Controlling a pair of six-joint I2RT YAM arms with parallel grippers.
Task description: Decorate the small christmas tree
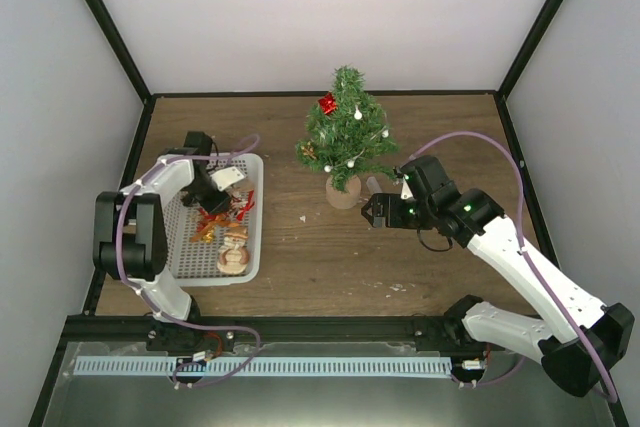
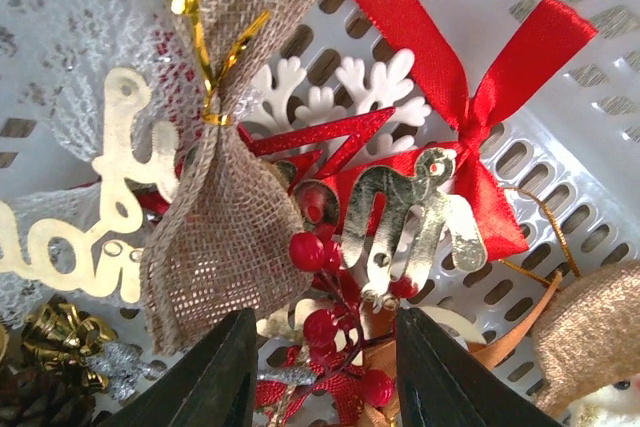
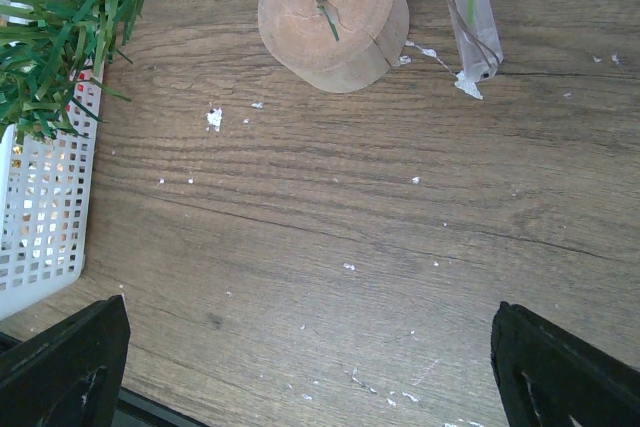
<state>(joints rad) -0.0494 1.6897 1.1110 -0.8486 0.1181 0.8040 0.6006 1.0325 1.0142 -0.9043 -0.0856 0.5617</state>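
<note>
The small christmas tree (image 1: 346, 137) stands upright at the table's back middle on its round wooden base (image 3: 333, 17), with a red ornament (image 1: 327, 103) and white balls on it. My left gripper (image 2: 320, 372) is open, low inside the white basket (image 1: 250, 237), its jaws on either side of a red berry sprig (image 2: 330, 322). Around it lie a burlap bow (image 2: 225, 217), gold script lettering, a red ribbon bow (image 2: 470, 97) and a white snowflake (image 2: 340, 97). My right gripper (image 1: 378, 209) is open and empty just right of the tree's base.
A clear plastic piece (image 3: 472, 17) lies on the wood right of the tree base. The basket's corner (image 3: 40, 217) shows at the left of the right wrist view. A tan snowman figure (image 1: 234, 252) lies at the basket's near end. Black frame rails border the table.
</note>
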